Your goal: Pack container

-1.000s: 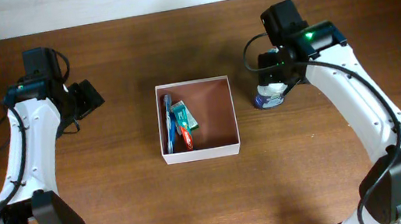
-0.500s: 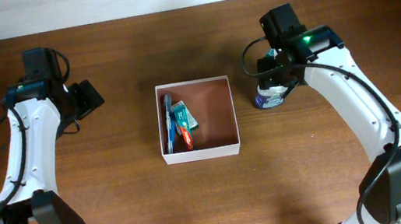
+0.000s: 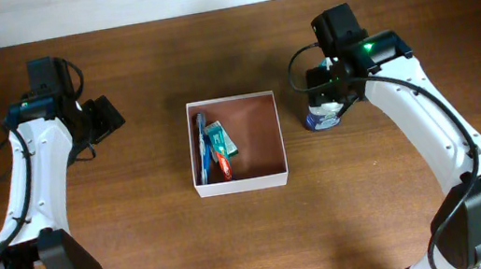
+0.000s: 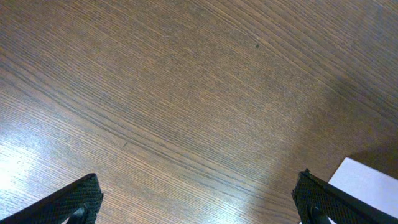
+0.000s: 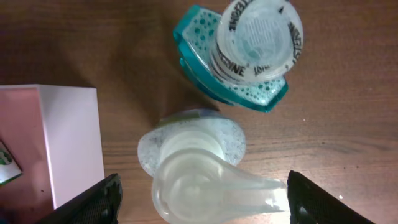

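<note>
Container (image 3: 241,186), a square shallow open-topped box with thin white walls and a reddish-brown floor, sits at the middle of the dark brown wooden table (image 3: 144,252). Against its 9 o'clock wall lie a narrow blue item (image 3: 203,140), too small to identify, and a teal, white and red tube (image 3: 220,147); the 3 o'clock half of the floor is bare.

At 3 o'clock from the container, just beside its wall, the right gripper (image 3: 324,94) hangs over two bottles. In the right wrist view, a clear frosted pump bottle (image 5: 196,165) stands directly under the gripper (image 5: 205,205), its spout pointing to 3 o'clock. A teal bottle with a round white printed cap (image 5: 249,53) stands at 12 o'clock from it, the two touching or nearly so. The black fingers (image 5: 102,199) are spread apart, one on each side of the pump head, and whether the spout tip meets the far finger I cannot tell. The container's white corner shows at 9 o'clock in that view.

Well apart at 9 o'clock from the container, the left gripper (image 3: 106,117) hovers over bare wood. Its fingers (image 4: 78,199) are spread wide with nothing between them.
</note>
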Action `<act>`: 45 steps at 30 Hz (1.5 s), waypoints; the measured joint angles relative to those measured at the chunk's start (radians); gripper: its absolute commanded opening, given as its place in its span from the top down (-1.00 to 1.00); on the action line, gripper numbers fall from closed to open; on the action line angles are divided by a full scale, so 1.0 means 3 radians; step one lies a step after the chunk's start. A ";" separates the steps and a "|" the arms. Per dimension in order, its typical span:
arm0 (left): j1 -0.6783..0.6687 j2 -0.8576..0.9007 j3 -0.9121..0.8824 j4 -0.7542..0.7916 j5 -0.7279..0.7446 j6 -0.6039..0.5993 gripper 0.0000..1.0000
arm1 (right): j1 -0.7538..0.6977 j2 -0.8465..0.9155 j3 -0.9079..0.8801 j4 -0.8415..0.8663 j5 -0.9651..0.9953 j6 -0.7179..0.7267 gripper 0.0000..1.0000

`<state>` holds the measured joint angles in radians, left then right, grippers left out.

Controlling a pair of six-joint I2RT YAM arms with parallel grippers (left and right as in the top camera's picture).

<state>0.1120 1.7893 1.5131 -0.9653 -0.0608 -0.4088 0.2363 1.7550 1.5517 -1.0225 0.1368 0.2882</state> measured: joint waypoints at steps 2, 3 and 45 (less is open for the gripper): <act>-0.0001 0.0000 0.0000 -0.0001 0.0000 0.0000 -0.99 | 0.0000 0.0001 0.0000 0.0000 -0.0010 -0.0001 -0.53; 0.0000 0.0000 0.0000 0.0000 0.0000 0.0000 -0.99 | 0.0000 0.0003 0.0000 0.0000 -0.0014 -0.0001 -0.53; 0.0000 0.0000 0.0000 -0.0001 0.0000 0.0000 -0.99 | 0.0000 0.0156 0.0000 0.0173 -0.0099 -0.0056 -0.49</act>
<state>0.1120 1.7893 1.5131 -0.9657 -0.0608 -0.4088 0.2363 1.8019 1.5517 -0.9707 0.1070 0.2714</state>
